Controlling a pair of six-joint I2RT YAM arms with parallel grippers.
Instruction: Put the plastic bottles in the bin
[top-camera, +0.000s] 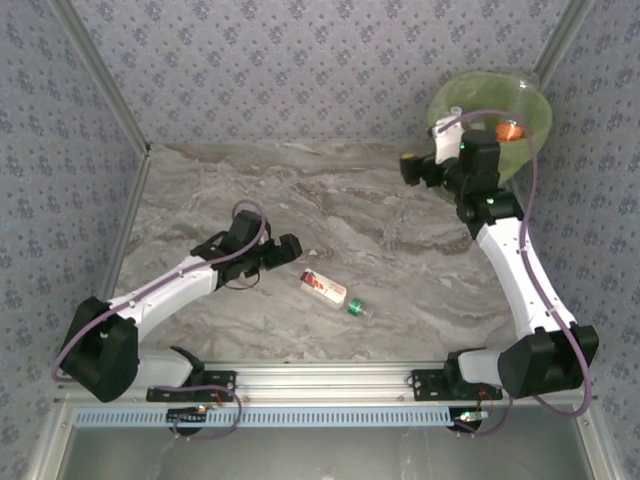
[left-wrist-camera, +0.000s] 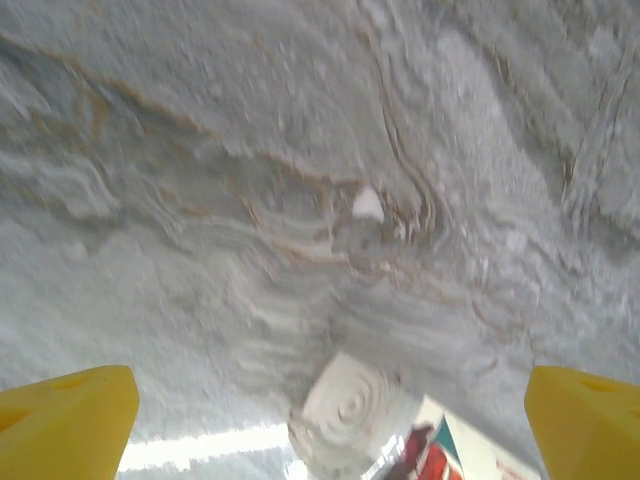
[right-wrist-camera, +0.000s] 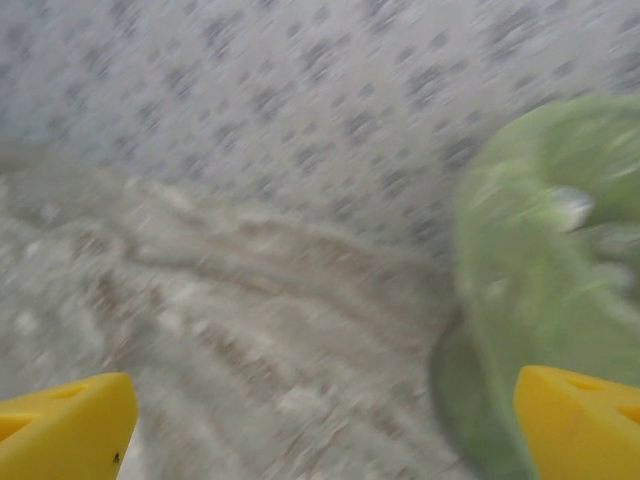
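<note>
- On the left of the marble table, the left gripper hangs low, its yellow fingers spread wide with nothing clasped. It is aimed at the nearest bottle, probably lining up a pick.
- Just right of it, near the table's middle, the red-white bottle lies on its side. The left wrist view shows its pale round end facing the open jaws.
- Just beside that lies a smaller green-labelled bottle; whether the two touch I cannot tell.
- Farther right, the right gripper is released and empty, raised beside the bin.
- At the far right corner stands the bin, lined in translucent green. Something orange lies inside, likely a bottle's label.
</note>
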